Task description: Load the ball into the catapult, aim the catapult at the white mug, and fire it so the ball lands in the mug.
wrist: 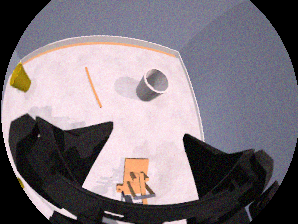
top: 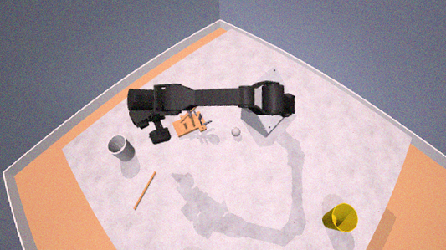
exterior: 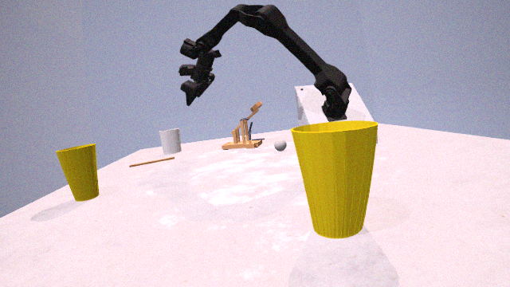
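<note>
Hand (exterior: pixel 194 85) hanging high above surface (exterior: pixel 239 191), fingers spread fully, gripping nothing, touching nothing. Catapult (exterior: pixel 243 135) sitting below, right of mug (exterior: pixel 170 140). Ball (exterior: pixel 280 145) lying right of catapult.

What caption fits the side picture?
Open hand hangs high above the catapult, white mug to its left.
</note>
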Available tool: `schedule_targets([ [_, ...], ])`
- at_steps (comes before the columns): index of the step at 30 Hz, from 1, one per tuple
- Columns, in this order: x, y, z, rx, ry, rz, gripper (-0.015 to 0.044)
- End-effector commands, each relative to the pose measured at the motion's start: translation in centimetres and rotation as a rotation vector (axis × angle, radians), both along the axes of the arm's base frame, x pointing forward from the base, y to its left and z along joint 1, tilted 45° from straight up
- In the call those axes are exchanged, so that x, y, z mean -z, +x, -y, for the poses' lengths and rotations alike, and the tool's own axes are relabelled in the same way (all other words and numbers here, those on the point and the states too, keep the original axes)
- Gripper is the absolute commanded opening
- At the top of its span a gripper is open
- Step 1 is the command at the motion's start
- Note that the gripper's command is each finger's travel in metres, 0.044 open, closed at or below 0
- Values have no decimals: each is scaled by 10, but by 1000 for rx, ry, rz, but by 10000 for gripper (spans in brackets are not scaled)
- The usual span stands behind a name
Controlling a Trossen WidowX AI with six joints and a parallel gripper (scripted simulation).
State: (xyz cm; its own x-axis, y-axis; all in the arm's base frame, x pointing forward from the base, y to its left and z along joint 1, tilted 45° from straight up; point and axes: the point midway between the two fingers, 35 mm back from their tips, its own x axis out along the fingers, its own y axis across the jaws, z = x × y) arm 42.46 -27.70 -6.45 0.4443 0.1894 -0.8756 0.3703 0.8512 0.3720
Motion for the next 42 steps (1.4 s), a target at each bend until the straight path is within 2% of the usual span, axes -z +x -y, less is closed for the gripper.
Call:
schedule_targets([
  [1,-2,11,21,134,68,43,440],
  [15,-1,32,72,484,304,138,440],
  [42,1,32,72,486,303,133,440],
])
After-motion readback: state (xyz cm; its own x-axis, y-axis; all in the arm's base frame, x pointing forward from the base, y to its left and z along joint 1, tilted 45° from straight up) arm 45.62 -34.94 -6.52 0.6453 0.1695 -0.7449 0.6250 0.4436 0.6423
